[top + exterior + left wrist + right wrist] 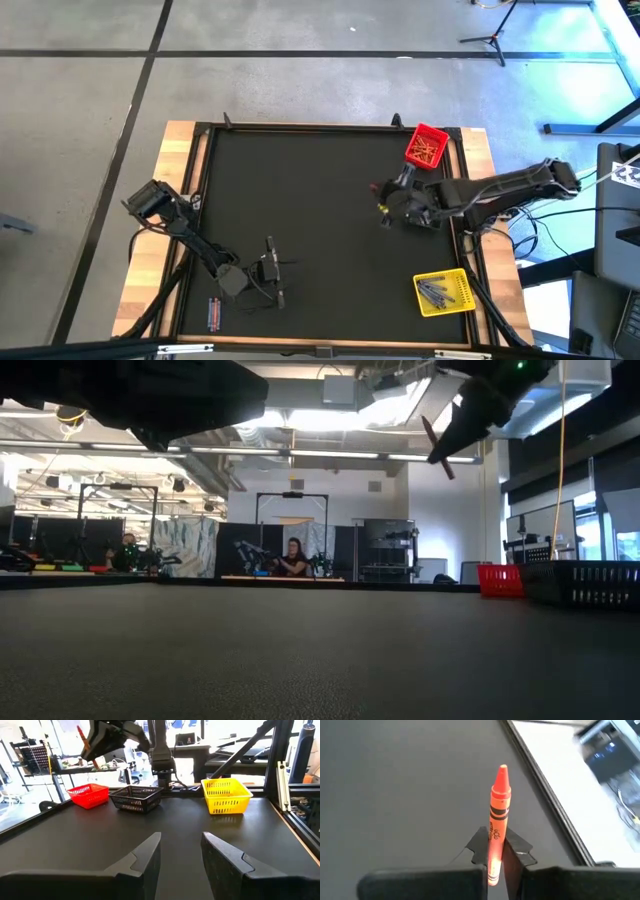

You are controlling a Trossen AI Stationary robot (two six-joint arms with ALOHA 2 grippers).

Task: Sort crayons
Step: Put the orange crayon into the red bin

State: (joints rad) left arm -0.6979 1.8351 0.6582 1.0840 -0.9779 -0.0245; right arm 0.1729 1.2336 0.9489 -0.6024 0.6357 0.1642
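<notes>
Right claw [495, 851] pinches a red-orange wax crayon [498, 820]; left claw [181, 851] gapes empty; red plastic bin [427, 146] and yellow plastic bin [444, 293] part-filled, stragglers [214, 314] remain.

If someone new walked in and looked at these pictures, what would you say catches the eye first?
Most striking is the red-orange crayon pinched upright in the right gripper, raised above the mat near the table's right side. Next come the bright bins along that side: the red bin of red-orange crayons at the far corner and the yellow bin of grey ones nearer. The left gripper waits open over the near-left mat.
</notes>
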